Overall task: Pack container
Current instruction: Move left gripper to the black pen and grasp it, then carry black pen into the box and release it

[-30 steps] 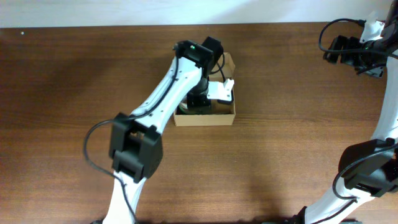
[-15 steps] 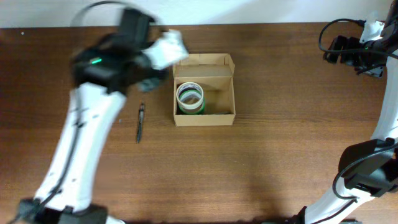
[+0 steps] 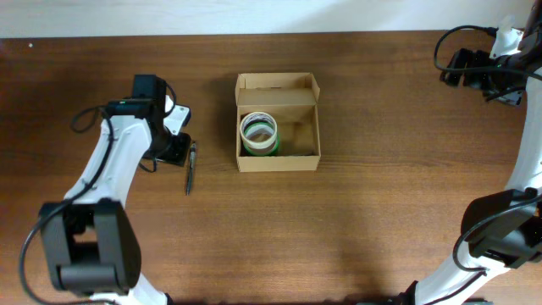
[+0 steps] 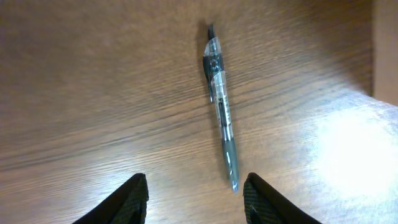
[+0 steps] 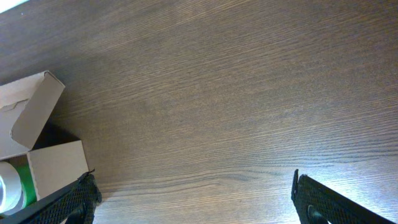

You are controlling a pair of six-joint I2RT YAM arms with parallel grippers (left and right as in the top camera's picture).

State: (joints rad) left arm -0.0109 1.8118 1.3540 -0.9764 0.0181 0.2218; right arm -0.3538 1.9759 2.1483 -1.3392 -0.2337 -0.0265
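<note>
The container [image 3: 298, 160] is a tan cardboard box at the table's middle, its lid flap open toward the back. A roll of tape [image 3: 258, 134] with a green side lies inside its left half. A pen [image 3: 190, 166] lies on the table left of the box; in the left wrist view the pen [image 4: 221, 106] lies just ahead of the fingertips. My left gripper [image 4: 194, 193] is open and empty just left of the pen [image 3: 174, 151]. My right gripper [image 5: 193, 199] is open and empty at the far right back [image 3: 474, 72]. The box corner shows in the right wrist view [image 5: 37, 124].
The table's back edge meets a white wall along the top of the overhead view. Black cables hang by the right arm [image 3: 449, 47].
My left arm has pulled out of the box, swung left and come down beside the pen. The tape roll now shows inside the box. The right arm has not moved.
</note>
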